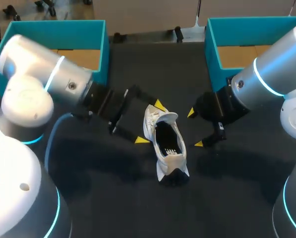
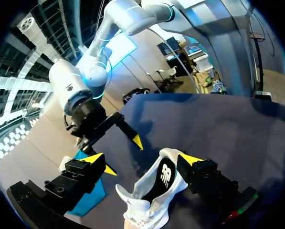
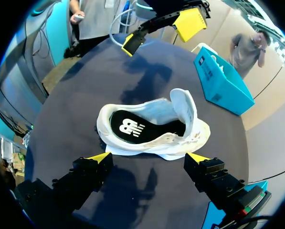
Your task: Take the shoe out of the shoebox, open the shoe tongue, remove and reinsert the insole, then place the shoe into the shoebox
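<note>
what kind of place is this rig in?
Likely a robotics lab bench: left arm and right arm over a black table, white shoe between them, left box and right box behind.

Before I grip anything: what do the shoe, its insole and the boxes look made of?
Shoe: white upper, soft matte textile by the look, possibly mesh; the tongue stands curled.
Insole: black, matte, likely foam or fabric-faced; white print.
Left shoebox and right shoebox: teal walls, plain brown floor, probably cardboard.
</note>
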